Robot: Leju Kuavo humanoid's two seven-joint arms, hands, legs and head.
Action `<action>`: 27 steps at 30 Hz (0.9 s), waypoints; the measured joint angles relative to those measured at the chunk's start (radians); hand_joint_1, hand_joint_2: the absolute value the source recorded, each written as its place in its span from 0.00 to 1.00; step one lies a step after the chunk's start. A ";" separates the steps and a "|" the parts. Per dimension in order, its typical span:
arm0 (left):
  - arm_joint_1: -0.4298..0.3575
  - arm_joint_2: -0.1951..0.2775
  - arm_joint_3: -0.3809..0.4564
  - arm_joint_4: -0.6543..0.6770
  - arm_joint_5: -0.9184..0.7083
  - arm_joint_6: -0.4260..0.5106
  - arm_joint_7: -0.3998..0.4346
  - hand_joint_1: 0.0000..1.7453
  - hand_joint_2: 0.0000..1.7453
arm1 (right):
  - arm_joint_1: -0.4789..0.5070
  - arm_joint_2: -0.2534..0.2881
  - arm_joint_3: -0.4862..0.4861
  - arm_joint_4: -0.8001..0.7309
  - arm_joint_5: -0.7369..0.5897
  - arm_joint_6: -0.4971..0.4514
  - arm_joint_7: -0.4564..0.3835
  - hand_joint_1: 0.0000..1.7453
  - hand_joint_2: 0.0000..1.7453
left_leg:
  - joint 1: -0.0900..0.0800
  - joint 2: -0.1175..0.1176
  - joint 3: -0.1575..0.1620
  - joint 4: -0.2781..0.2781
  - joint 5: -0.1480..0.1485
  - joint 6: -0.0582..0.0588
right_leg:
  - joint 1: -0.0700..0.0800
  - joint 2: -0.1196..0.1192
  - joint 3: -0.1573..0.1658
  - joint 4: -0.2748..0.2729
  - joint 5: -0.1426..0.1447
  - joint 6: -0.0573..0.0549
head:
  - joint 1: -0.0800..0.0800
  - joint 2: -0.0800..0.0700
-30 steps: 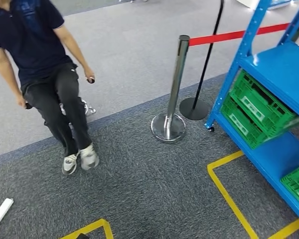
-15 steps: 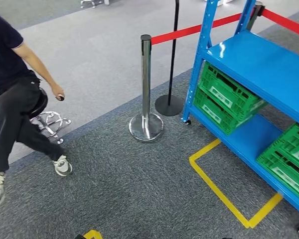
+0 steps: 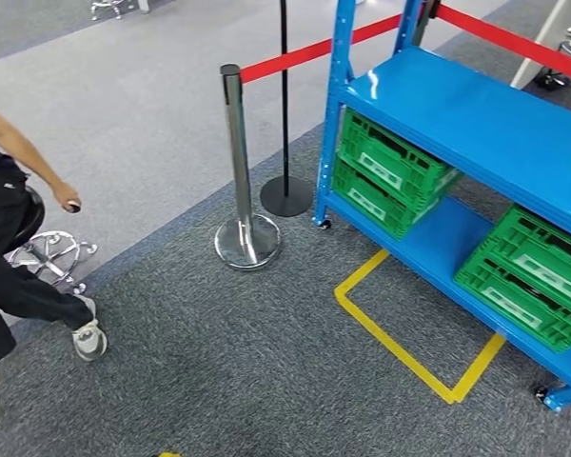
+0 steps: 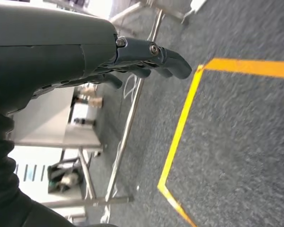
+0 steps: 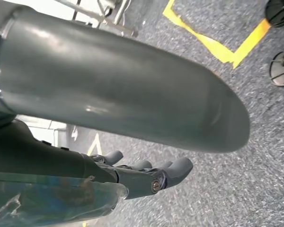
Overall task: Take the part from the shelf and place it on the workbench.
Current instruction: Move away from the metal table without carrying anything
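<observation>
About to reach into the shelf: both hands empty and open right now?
Left hand: open, fingers extended, holding nothing.
Right hand: open, fingers extended, holding nothing.

Bare carpet (image 3: 218, 352) fronts the shelf (image 3: 477, 124); a stanchion (image 3: 241, 181) stands left, a seated person (image 3: 9, 257) farther left.

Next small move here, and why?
Probably keep turning right and step toward the blue shelf. It sits off to the right past the yellow floor marking; left hand and right hand hang over carpet holding nothing, out of reach of the green crates.
</observation>
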 joint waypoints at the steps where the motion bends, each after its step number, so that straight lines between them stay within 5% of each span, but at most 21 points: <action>1: -0.001 0.000 0.000 0.000 -0.003 0.001 0.000 0.00 1.00 | 0.000 0.001 0.000 0.000 0.000 0.000 0.000 0.00 0.00 | -0.002 0.007 0.002 0.001 -0.002 -0.005 | 0.002 0.000 0.006 -0.010 0.000 -0.007 | -0.001 0.000; 3: -0.003 -0.001 -0.001 0.000 -0.010 0.007 -0.006 0.00 1.00 | 0.001 0.002 0.000 0.000 -0.001 0.003 0.002 0.00 0.00 | -0.001 0.017 0.007 0.000 -0.004 -0.014 | 0.002 0.021 0.005 -0.010 0.003 -0.022 | -0.002 0.000; 5: -0.003 -0.002 -0.001 0.000 -0.016 0.014 -0.016 0.00 1.00 | 0.001 0.004 -0.001 0.000 -0.001 0.008 0.003 0.00 0.00 | 0.003 -0.008 -0.002 0.029 -0.030 -0.026 | -0.002 0.038 0.004 -0.013 0.006 -0.035 | -0.004 0.000; 8: 0.001 -0.006 -0.002 0.000 -0.018 0.018 -0.025 0.00 1.00 | -0.003 0.007 -0.001 0.000 0.002 0.015 -0.001 0.00 0.00 | 0.007 -0.064 -0.087 0.212 -0.124 -0.034 | -0.005 0.067 0.001 -0.014 0.009 -0.047 | -0.007 0.000; 10: 0.004 -0.007 -0.002 0.000 -0.017 0.017 -0.024 0.00 1.00 | -0.004 0.009 -0.001 0.000 0.007 0.020 -0.005 0.00 0.00 | 0.007 -0.071 -0.132 0.294 -0.140 -0.034 | -0.005 0.092 0.000 -0.014 0.010 -0.049 | -0.007 0.000; 12: 0.005 -0.008 -0.002 0.001 -0.015 0.016 -0.024 0.00 1.00 | -0.004 0.012 -0.001 0.000 0.013 0.026 -0.007 0.00 0.00 | 0.008 -0.080 -0.110 0.231 -0.081 -0.030 | -0.006 0.117 0.001 -0.014 0.011 -0.047 | -0.007 0.000; 14: 0.005 -0.009 -0.002 0.001 -0.012 0.017 -0.024 0.00 1.00 | -0.005 0.017 -0.001 0.000 0.018 0.030 -0.007 0.00 0.00 | 0.013 -0.121 -0.052 0.095 -0.012 -0.025 | -0.006 0.141 -0.001 -0.011 0.013 -0.041 | -0.007 0.000; 16: 0.005 -0.012 -0.002 0.001 -0.007 0.020 -0.024 0.00 1.00 | -0.008 0.019 -0.001 0.000 0.022 0.033 -0.007 0.00 0.00 | 0.016 -0.154 -0.022 0.018 0.009 -0.022 | -0.006 0.163 -0.010 -0.010 0.017 -0.029 | -0.007 0.000; 18: 0.004 -0.017 -0.001 0.001 -0.001 0.023 -0.025 0.00 1.00 | -0.007 0.019 -0.001 0.000 0.026 0.036 -0.007 0.00 0.00 | 0.014 -0.143 -0.021 0.007 0.009 -0.015 | -0.009 0.182 -0.020 -0.016 0.024 -0.014 | -0.007 0.000; 21: 0.002 -0.027 0.000 0.001 0.003 0.023 -0.023 0.00 1.00 | -0.005 0.022 0.002 0.001 0.036 0.037 -0.016 0.00 0.00 | 0.014 -0.110 -0.020 -0.003 0.017 0.006 | -0.007 0.122 -0.056 0.039 -0.012 -0.002 | -0.001 0.000; 22: 0.003 -0.030 0.000 0.001 0.004 0.022 -0.021 0.00 1.00 | -0.008 0.024 0.003 0.001 0.039 0.037 -0.022 0.00 0.00 | 0.012 -0.098 -0.020 -0.003 0.017 0.011 | -0.006 0.090 -0.082 0.097 -0.045 0.000 | 0.001 0.000; 24: 0.007 -0.037 0.000 0.002 0.006 0.019 -0.016 0.00 1.00 | -0.013 0.024 0.005 0.001 0.041 0.037 -0.034 0.00 0.00 | 0.008 -0.071 -0.020 -0.003 0.016 0.014 | -0.005 0.063 -0.142 0.229 -0.105 0.004 | 0.003 0.000; 26: 0.009 -0.041 0.001 0.003 0.007 0.017 -0.012 0.00 1.00 | -0.011 0.025 0.005 0.001 0.042 0.037 -0.039 0.00 0.00 | 0.007 -0.046 -0.018 -0.002 0.014 0.015 | -0.005 0.056 -0.151 0.262 -0.103 0.006 | 0.003 0.000; 27: 0.009 -0.043 0.001 0.003 0.008 0.016 -0.010 0.00 1.00 | -0.010 0.025 0.005 0.001 0.043 0.037 -0.041 0.00 0.00 | 0.007 -0.035 -0.016 -0.002 0.013 0.013 | -0.006 0.050 -0.125 0.218 -0.076 0.007 | 0.003 0.000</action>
